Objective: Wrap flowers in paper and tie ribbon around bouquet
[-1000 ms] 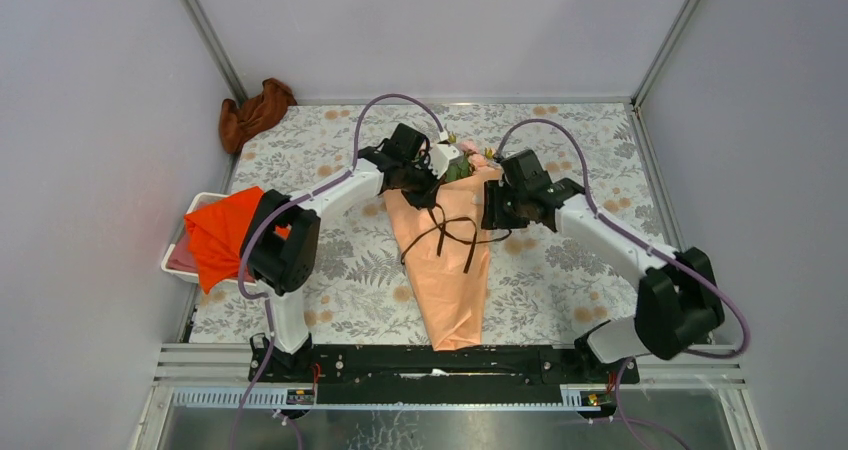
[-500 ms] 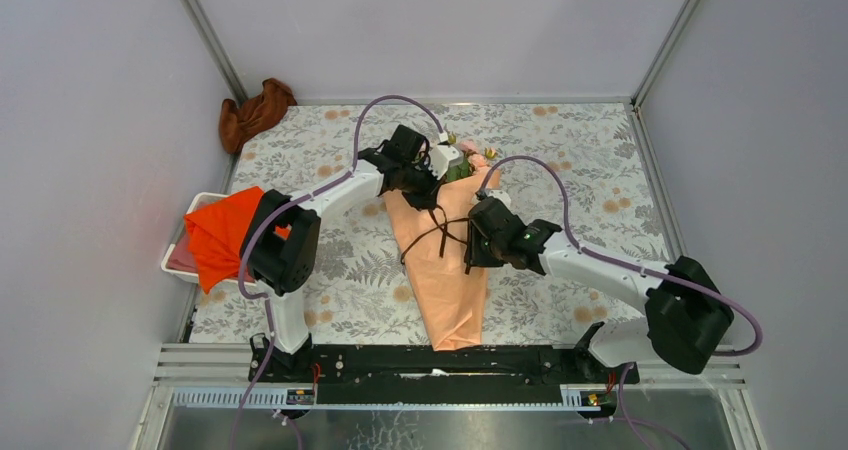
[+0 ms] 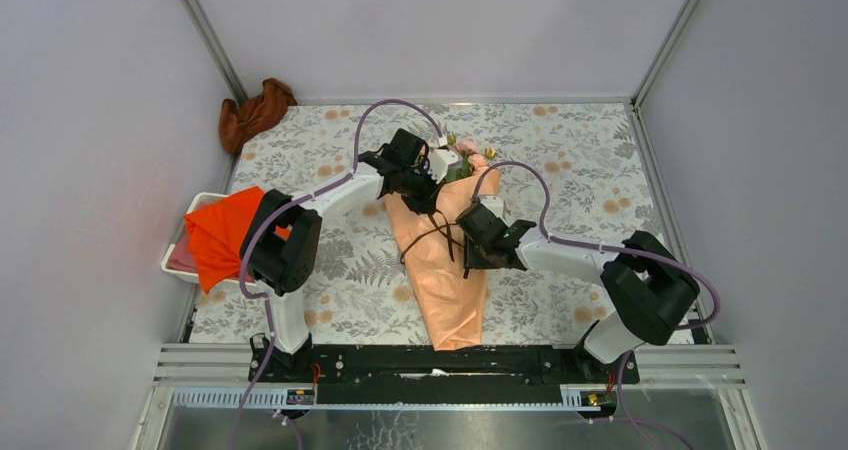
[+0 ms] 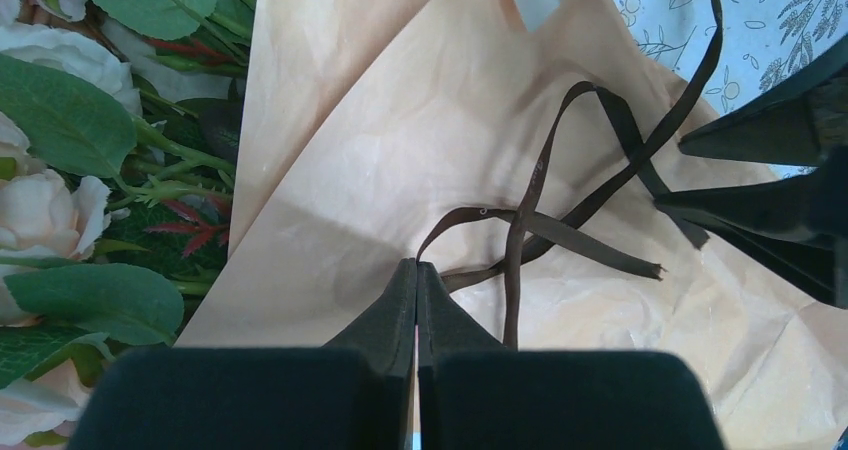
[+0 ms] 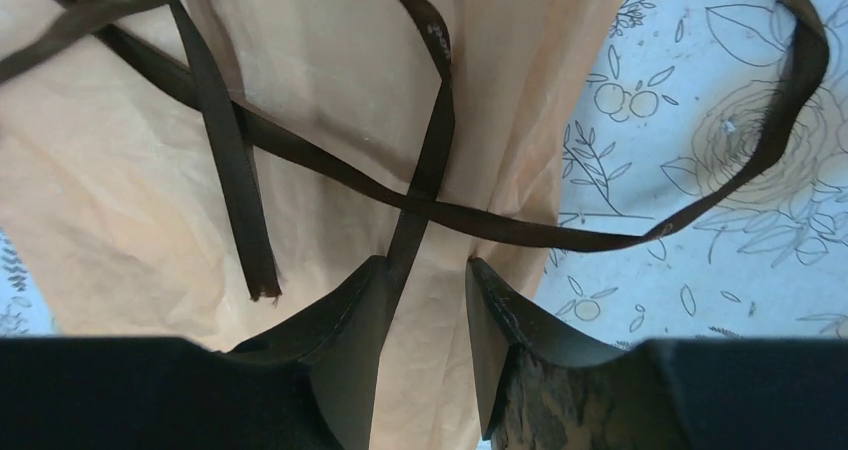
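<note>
The bouquet lies on the table with its peach-orange paper point(image 3: 445, 275) cone pointing toward me. Its pink flowers point(image 3: 464, 156) and green leaves are at the far end. The dark brown ribbon point(image 3: 441, 232) is looped loosely across the cone. My left gripper point(image 3: 428, 200) rests on the upper paper point(image 4: 400, 120), beside the flowers point(image 4: 40, 205). That gripper point(image 4: 417, 265) is shut, and a ribbon point(image 4: 540, 225) strand comes out of its tips. My right gripper point(image 5: 425, 265) is open over the paper point(image 5: 120, 200). A ribbon point(image 5: 430, 160) strand runs between its fingers, along the left one.
A bright orange cloth point(image 3: 222, 232) hangs over a white bin point(image 3: 172, 262) at the table's left edge. A brown cloth point(image 3: 255, 112) is bunched in the back left corner. The floral table cover point(image 3: 580, 160) is bounded by grey walls on three sides.
My right arm has swung from the bouquet's right side toward me and left, onto the ribbon at mid-cone. The left gripper has stayed put and shut.
</note>
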`<state>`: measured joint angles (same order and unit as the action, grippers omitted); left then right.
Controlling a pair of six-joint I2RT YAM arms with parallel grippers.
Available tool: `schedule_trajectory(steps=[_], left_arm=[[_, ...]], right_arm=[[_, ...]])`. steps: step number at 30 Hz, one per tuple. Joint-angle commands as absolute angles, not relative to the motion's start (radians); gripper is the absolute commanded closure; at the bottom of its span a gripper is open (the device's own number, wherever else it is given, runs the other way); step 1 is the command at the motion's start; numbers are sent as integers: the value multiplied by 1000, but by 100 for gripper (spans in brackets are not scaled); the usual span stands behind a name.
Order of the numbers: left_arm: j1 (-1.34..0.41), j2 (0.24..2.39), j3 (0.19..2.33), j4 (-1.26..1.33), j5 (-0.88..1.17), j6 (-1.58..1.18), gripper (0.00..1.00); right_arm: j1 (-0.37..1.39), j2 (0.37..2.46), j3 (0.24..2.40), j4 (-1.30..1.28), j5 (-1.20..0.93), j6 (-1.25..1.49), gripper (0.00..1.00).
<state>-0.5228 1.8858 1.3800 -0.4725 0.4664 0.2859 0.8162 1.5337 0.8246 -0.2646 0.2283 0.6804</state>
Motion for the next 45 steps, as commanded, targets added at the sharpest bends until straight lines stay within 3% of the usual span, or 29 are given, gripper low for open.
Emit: schedule_trajectory(steps=[1, 12, 17, 21, 25, 28, 45], left_arm=[[-522, 1854, 1374, -432, 490, 279, 100], [-523, 1854, 1366, -432, 494, 280, 100], [-524, 1856, 1368, -430, 498, 276, 100], [-525, 1854, 1365, -430, 494, 279, 100], [-525, 1858, 1361, -424, 484, 281, 100], [-525, 1863, 1362, -423, 483, 279, 100], [-534, 1875, 1365, -420, 487, 278, 100]], right_arm=[[819, 1586, 858, -206, 279, 663, 58], [801, 1640, 860, -176, 254, 655, 69], [796, 1641, 873, -181, 286, 637, 88], [795, 1629, 889, -241, 337, 614, 94], [780, 1585, 876, -290, 393, 596, 93], [765, 1562, 862, -281, 386, 577, 87], [798, 1656, 993, -279, 295, 457, 75]])
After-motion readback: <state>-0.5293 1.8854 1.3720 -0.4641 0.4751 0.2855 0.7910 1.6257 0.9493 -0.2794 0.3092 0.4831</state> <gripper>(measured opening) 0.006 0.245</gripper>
